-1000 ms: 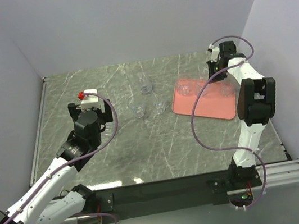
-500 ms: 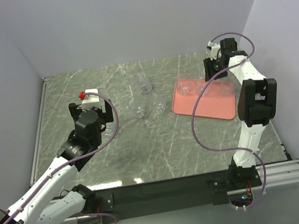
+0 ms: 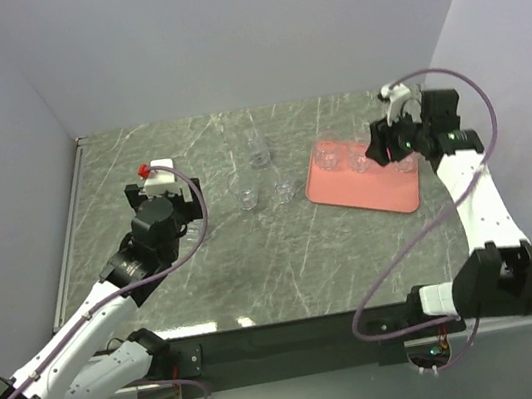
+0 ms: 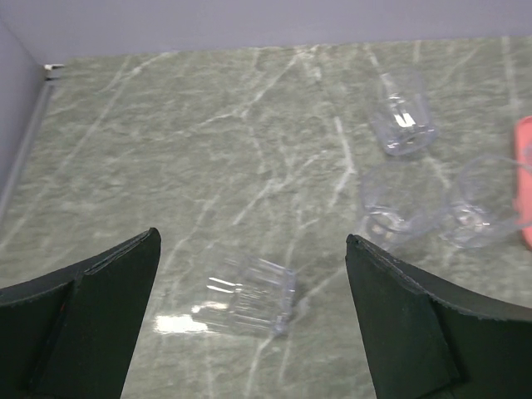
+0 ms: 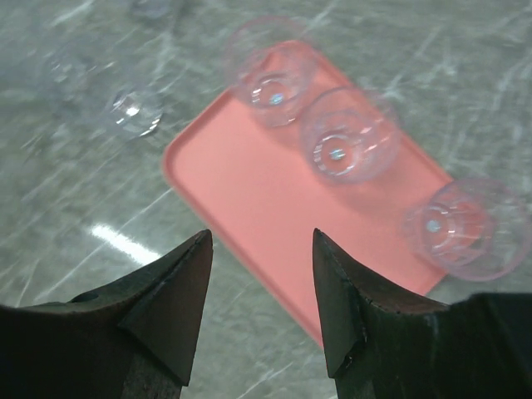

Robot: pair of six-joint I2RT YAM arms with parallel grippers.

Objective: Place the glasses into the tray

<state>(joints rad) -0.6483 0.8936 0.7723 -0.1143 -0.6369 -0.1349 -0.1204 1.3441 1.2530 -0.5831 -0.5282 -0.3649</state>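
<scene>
Now that the right claw (image 5: pixel 260 241) has parted its fingers and drawn up and back from the 3 o'clock end of the tray, where it sat low a second ago, the glass there counts as delivered and that arm is free for another. Table (image 3: pixel 287 267), one: green marbled top, walled on three sides. Arms, two: left arm (image 3: pixel 92 318) reaching toward 10 o'clock, right arm (image 3: pixel 480 206) reaching toward 2 o'clock. Tray (image 3: pixel 371 193), one: salmon pink, flat on the table at 2 o'clock. Claws, two: right claw empty, fingers apart, above the tray. The left claw (image 4: pixel 251 241) is spread to its widest and grips nothing. Glasses, seven, all clear. Three stand upright in a row inside the tray: first tray glass (image 5: pixel 270 71), second tray glass (image 5: pixel 347 141), third tray glass (image 5: pixel 465 226). Four are outside it, three near 12 o'clock and one near 9 o'clock. The paired glasses (image 4: pixel 395 212) and (image 4: pixel 482 208) stand upright just beside each other. The far glass (image 4: pixel 403 116) lies beyond them, and I cannot tell whether it is upright or tipped. The tipped glass (image 4: pixel 249 295) is on its side well below the left claw's fingers, untouched. By this count, three are placed and four remain.
</scene>
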